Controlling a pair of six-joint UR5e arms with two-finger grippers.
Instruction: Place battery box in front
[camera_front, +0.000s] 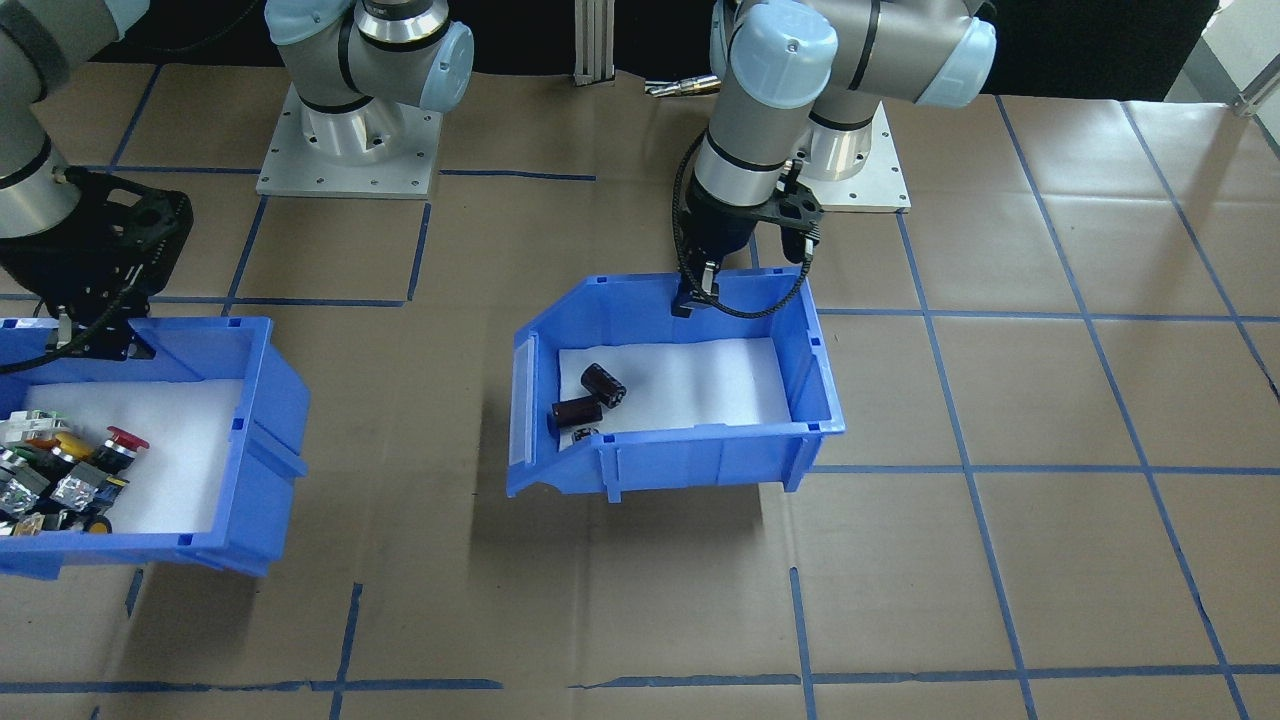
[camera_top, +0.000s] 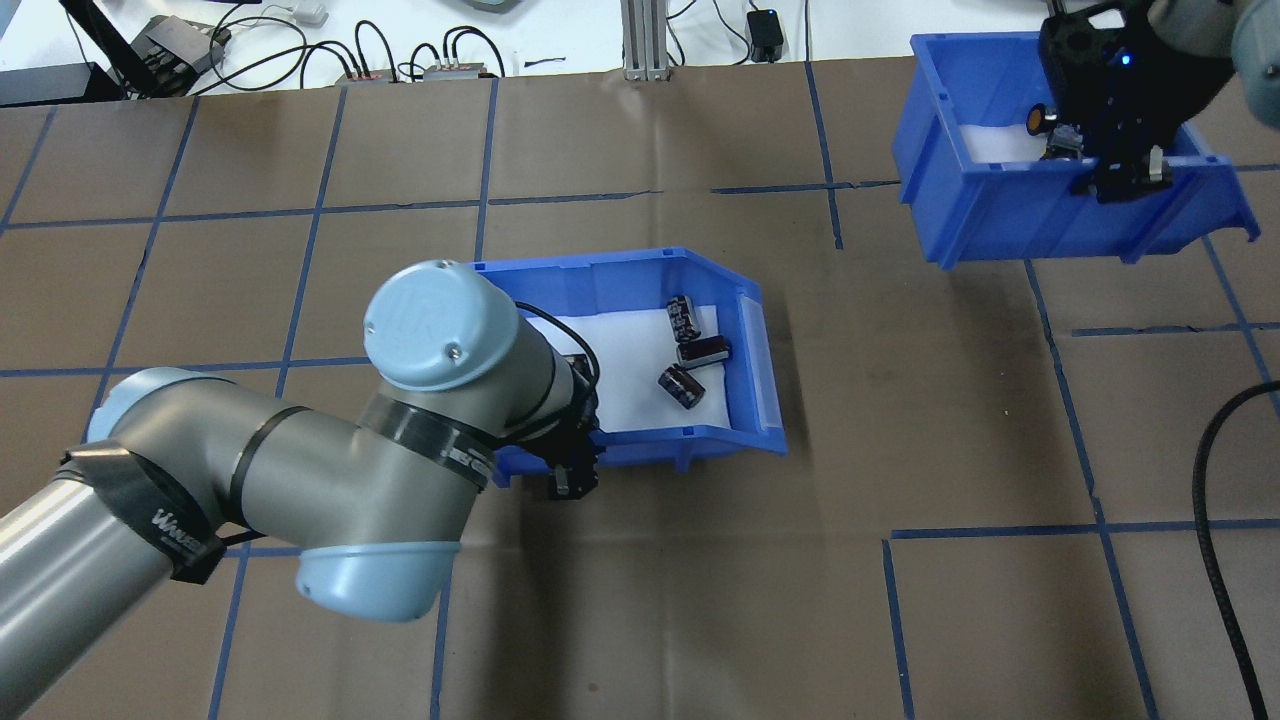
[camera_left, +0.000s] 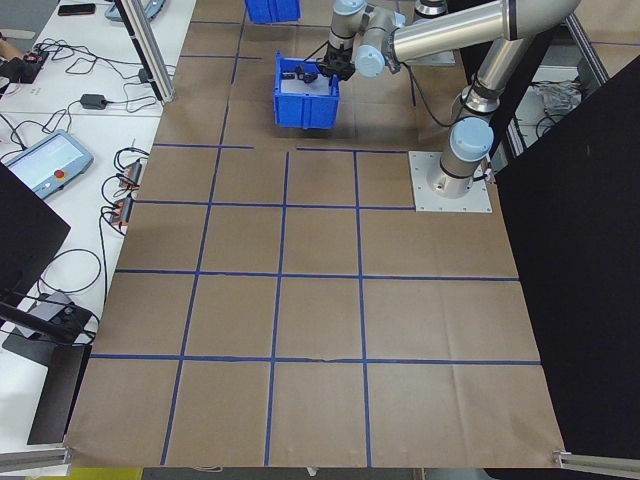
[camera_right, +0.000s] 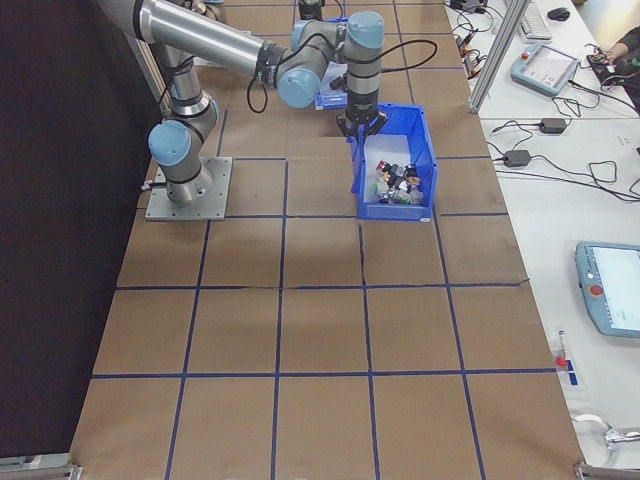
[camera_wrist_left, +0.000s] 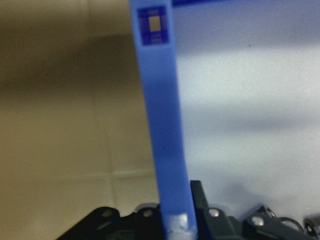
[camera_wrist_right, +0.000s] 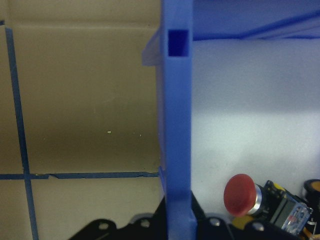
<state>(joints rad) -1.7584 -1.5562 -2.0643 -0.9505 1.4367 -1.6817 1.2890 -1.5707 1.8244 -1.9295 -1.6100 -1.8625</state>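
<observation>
The battery box (camera_front: 700, 445) is a blue open-top bin with a white liner, in mid-table. Three dark cylinders (camera_front: 603, 384) lie near its sloped end. My left gripper (camera_front: 693, 300) is shut on the wall nearest the robot's base. In the left wrist view that blue wall (camera_wrist_left: 162, 125) runs between the fingers. From overhead, the battery box (camera_top: 620, 265) sits partly under my left arm, with the left gripper (camera_top: 572, 480) on its near wall. It sits a little tilted over its shadow. My right gripper (camera_front: 90, 335) is shut on the wall of a second blue bin (camera_front: 265, 400).
The second blue bin (camera_top: 1000, 215) holds several colourful push-button switches (camera_front: 60, 470), one with a red cap (camera_wrist_right: 242, 194). Brown paper with blue tape lines (camera_front: 960, 440) covers the table. Two arm base plates (camera_front: 345, 150) stand at the robot's side. Cables and devices (camera_top: 400, 55) line the far edge.
</observation>
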